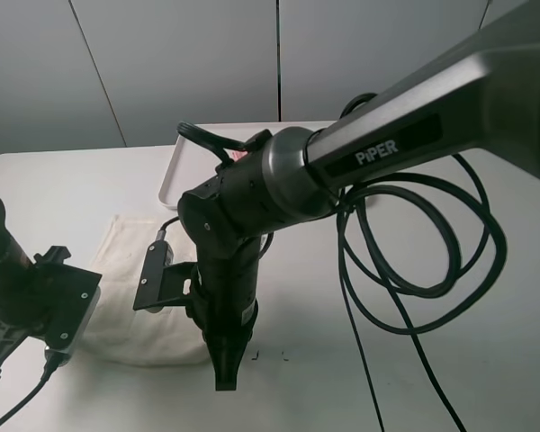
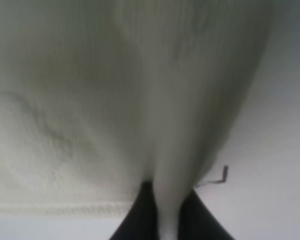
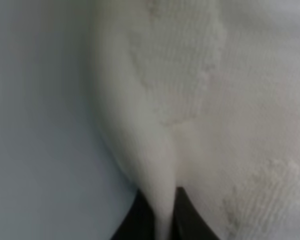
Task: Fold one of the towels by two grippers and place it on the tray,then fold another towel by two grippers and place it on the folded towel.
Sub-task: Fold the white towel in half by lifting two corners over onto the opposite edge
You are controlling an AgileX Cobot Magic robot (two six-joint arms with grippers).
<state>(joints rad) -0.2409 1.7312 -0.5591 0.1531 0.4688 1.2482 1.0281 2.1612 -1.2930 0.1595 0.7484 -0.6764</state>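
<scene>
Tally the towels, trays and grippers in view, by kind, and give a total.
towel: 2 (a cream one, and a pink one partly hidden on the tray)
tray: 1
grippers: 2, the left gripper and the right gripper, each with jaws shut on the cream towel
Total: 5

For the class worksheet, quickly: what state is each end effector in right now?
Left end effector: closed on the towel edge.
Right end effector: closed on the same towel.

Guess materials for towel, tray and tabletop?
Towel: cream cloth, probably cotton, matte; ribbed weave and stitched hem show. Tray: pale, smooth, raised rim; plastic or painted metal, unclear. Tabletop: white, smooth, matte; maybe laminate.
</scene>
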